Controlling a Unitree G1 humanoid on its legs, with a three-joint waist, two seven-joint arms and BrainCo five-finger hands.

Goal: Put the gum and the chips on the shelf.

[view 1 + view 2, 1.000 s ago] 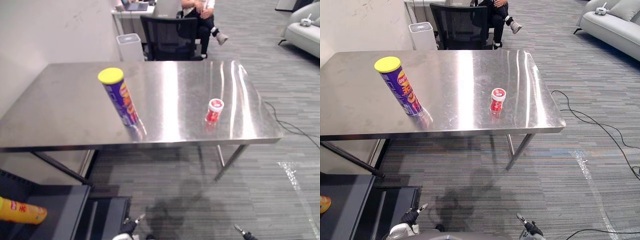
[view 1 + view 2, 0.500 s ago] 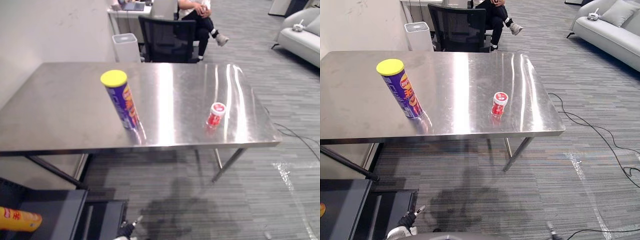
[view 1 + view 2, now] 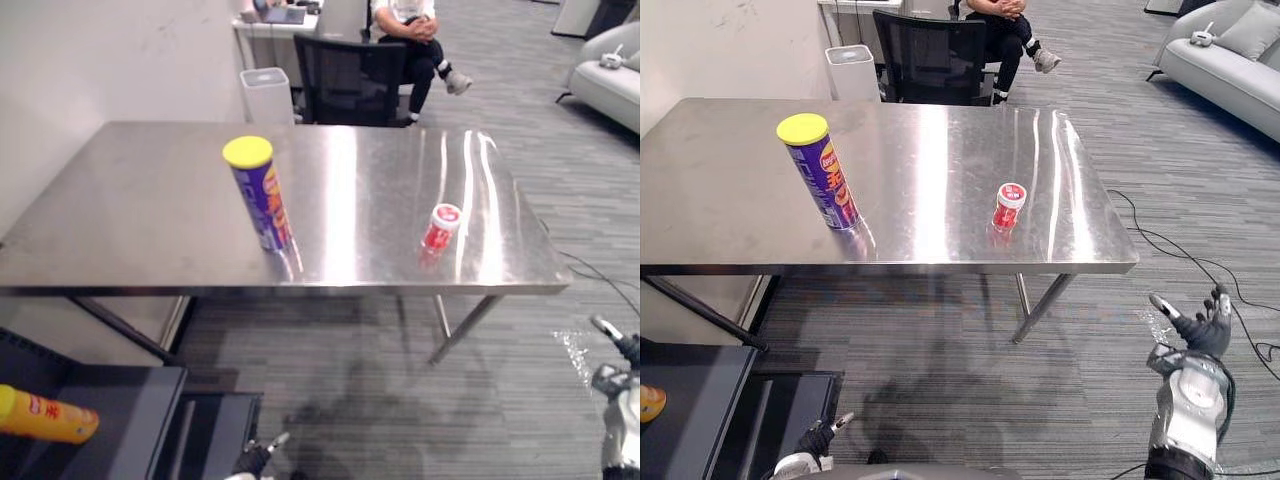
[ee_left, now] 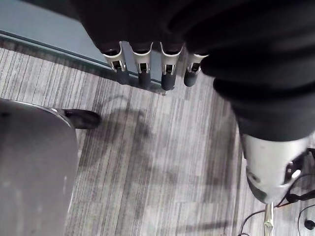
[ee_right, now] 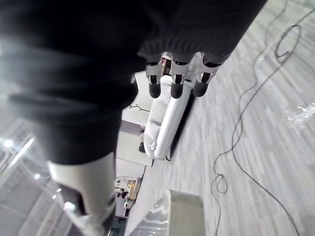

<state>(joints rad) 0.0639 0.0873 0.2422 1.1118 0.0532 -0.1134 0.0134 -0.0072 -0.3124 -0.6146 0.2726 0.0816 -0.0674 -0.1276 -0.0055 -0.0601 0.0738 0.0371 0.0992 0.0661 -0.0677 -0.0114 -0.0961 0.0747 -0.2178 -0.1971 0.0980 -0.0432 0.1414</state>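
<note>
Chips can (image 3: 258, 195) and gum tub (image 3: 440, 227), both on the steel table (image 3: 130, 210), neither yet on the shelf (image 3: 120, 410).

(a) Table, one. It was the largest item and carried both task things, well apart from each other.

(b) Shelf, one. It was dark and low, at my left and below the table's edge. I judged that each item would have to be carried down and leftward to reach it.

(c) Chips can, one. It was purple with a yellow lid and stood upright on its base toward the table's left half. Its side was free all round, which I judged would suit a wrap of the fingers.

(d) Orange tube (image 3: 45, 420), one. It stood upright on the shelf, not part of the task.

(e) Gum tub, one. It was red with a white lid and stood upright near the table's right end, the side nearer my right arm. Being small and squat, it would probably need a pinch rather than a wrap.

(f) Hands, two. My right hand (image 3: 1200, 335) was at about table height beyond the table's right corner with its fingers spread and nothing in them. My left hand (image 3: 818, 440) sat low near the shelf, and its fingers (image 4: 142, 66) were straight in a row over bare floor, also empty. I judged the task at its start, with the first reach not yet made.
</note>
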